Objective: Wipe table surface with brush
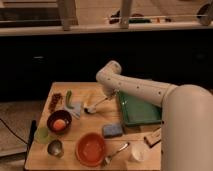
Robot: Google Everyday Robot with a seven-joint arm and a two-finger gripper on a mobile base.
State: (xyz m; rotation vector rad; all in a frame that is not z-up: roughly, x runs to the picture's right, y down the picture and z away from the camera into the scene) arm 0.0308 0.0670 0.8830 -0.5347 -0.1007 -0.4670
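Note:
The light tan table surface (pixel 95 122) fills the lower middle of the camera view. My gripper (pixel 107 95) hangs over its far middle, at the end of the white arm (pixel 145 90) that reaches in from the right. It is shut on the handle of the slim pale brush (pixel 97 104). The brush slants down to the left, and its small darker head (pixel 88 109) rests on or just above the tabletop, next to a grey cloth (pixel 76 108).
A green tray (pixel 142 112) lies right of the gripper. In front are a blue sponge (pixel 112 130), an orange bowl (pixel 91 148), a metal spoon (pixel 116 152) and a white cup (pixel 136 155). A dark bowl (pixel 59 121), a green cup (pixel 42 134) and a metal cup (pixel 55 147) stand at the left.

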